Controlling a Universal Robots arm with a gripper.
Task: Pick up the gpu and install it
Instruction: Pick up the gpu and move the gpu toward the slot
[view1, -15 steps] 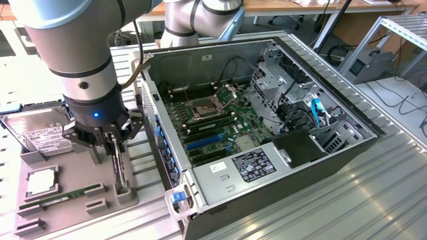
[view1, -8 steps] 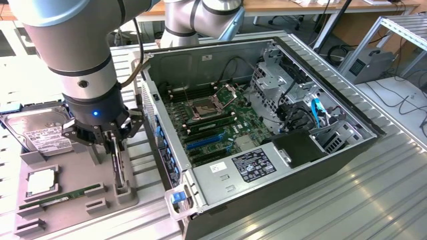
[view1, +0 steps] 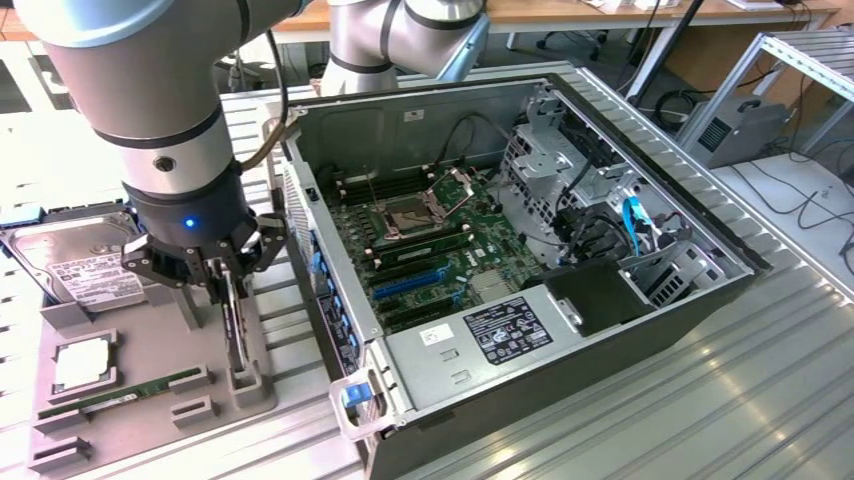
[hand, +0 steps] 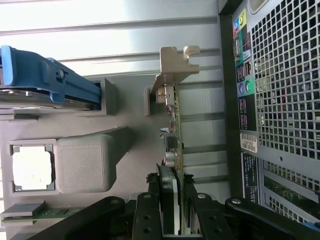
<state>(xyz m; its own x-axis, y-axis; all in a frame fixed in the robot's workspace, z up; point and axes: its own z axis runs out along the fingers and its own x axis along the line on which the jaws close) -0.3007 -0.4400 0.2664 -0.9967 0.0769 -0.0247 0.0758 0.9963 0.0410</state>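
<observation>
A lab: robot arm (view1: 160, 130), opened computer case (view1: 380, 125), aluminium bench (view1: 694, 400).

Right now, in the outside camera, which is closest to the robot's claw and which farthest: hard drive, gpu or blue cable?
From the gripper:
1. gpu, in its grip, standing in the tray.
2. hard drive, on the exterior view's left.
3. blue cable, inside the computer case, exterior view's right.

The gpu (hand: 172, 125) stands on edge in the grey tray (view1: 147, 340), the gripper (view1: 220, 275) clamped on both its faces. The computer case (hand: 285, 100) rises just beside it, leaving only a narrow strip between. The case is open on top, with room over the motherboard (view1: 427, 250); the drive cage (view1: 547, 170), cables (view1: 601, 225) and power supply (view1: 514, 330) crowd the exterior view's right.
</observation>
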